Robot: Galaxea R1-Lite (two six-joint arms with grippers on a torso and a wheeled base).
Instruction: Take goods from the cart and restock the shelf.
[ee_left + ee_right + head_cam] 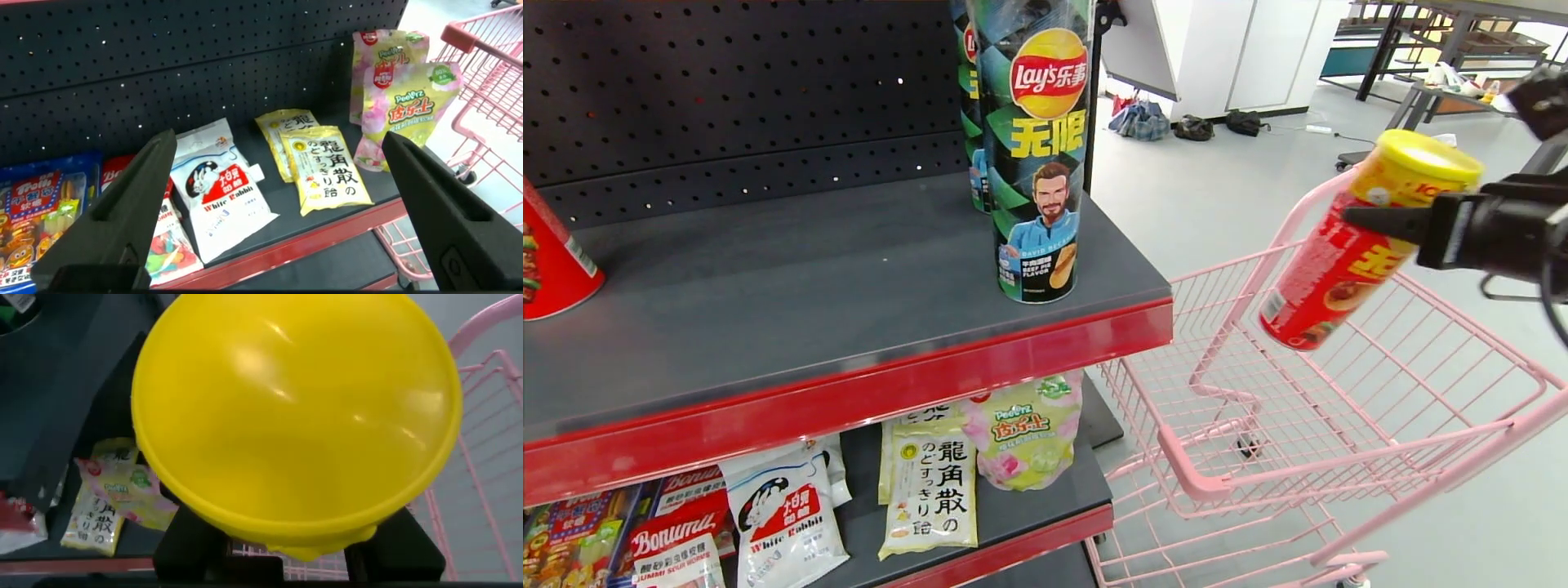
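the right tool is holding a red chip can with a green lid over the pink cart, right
Not quite: the lid is yellow, not green, as the head view and the right wrist view both show. The rest holds: the right tool is holding the red chip can over the pink cart.

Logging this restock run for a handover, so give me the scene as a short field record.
right gripper: shut on red chip can, tilted, above the pink cart
left gripper: open, facing the lower shelf's snack bags
upper shelf: green chip cans at right end, red container at left edge
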